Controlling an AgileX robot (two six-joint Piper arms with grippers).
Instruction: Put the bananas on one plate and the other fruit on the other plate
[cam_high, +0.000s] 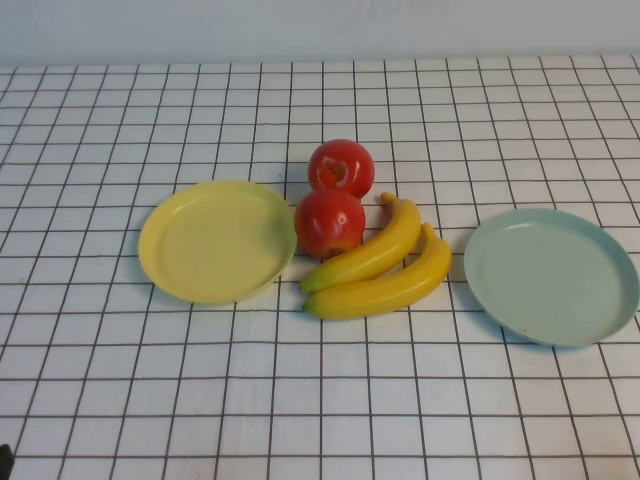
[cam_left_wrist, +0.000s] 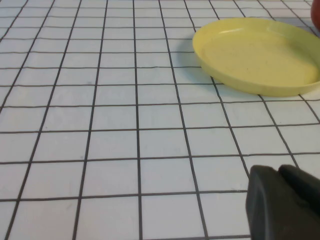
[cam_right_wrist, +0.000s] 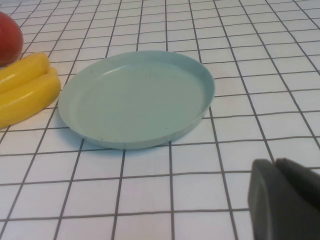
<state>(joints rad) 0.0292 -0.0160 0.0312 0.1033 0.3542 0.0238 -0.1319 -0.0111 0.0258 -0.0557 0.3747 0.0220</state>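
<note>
Above bare checked cloth, left hand (cam_left_wrist: 285, 200), right hand (cam_right_wrist: 287, 200), both shut, nothing held.

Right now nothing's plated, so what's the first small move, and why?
Probably bring the right gripper, parked short of the blue-green plate, toward the nearer banana: both bananas lie beside that plate. The left gripper sits back from the yellow plate; both plates hold no fruit.
</note>
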